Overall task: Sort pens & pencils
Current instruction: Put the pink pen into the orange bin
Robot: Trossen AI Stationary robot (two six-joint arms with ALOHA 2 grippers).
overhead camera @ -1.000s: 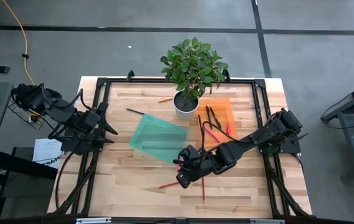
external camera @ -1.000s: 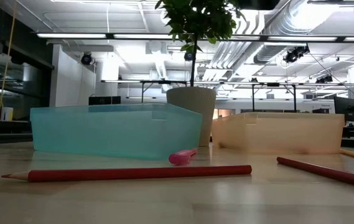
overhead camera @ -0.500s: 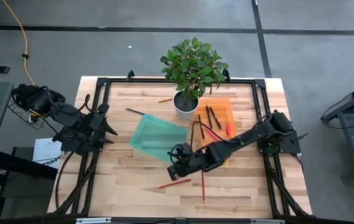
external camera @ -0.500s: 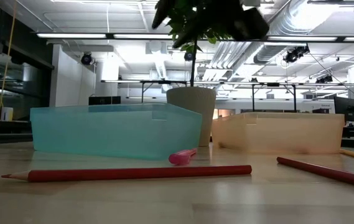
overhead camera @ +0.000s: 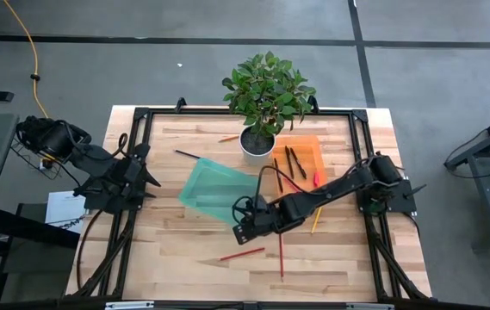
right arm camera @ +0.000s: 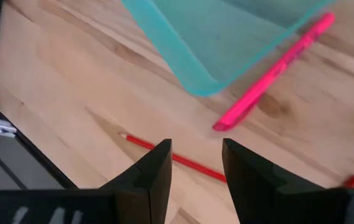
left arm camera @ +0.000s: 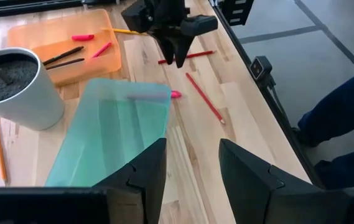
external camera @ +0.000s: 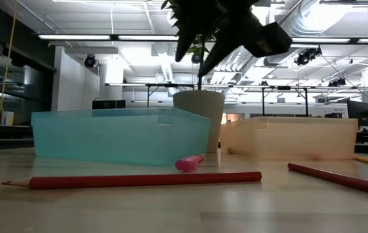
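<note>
A pink pen [right arm camera: 270,73] lies on the table against the near corner of the teal bin [overhead camera: 219,191]. My right gripper [right arm camera: 196,163] hangs open above the table just beside that pen, and the low view shows it high up [external camera: 229,26]. Two red pencils [overhead camera: 243,254] [overhead camera: 281,254] lie near the table's front, and a yellow pencil [overhead camera: 316,217] lies to their right. The orange bin [overhead camera: 307,146] holds black pens [overhead camera: 292,162] and pink pens [overhead camera: 316,178]. My left gripper [left arm camera: 192,174] waits open, raised at the table's left edge.
A potted plant [overhead camera: 257,142] stands at the far middle between the two bins. Behind the teal bin lie a black pen [overhead camera: 187,154] and an orange pencil [overhead camera: 229,138]. Bare wood spreads along the table's left and near sides. A person's leg [left arm camera: 338,124] shows beyond the table edge.
My right gripper has gone down and toward the table's left, closer to the pink pen at the teal bin's corner, rolling its wrist on the way. It stays open. No pen or pencil has moved.
</note>
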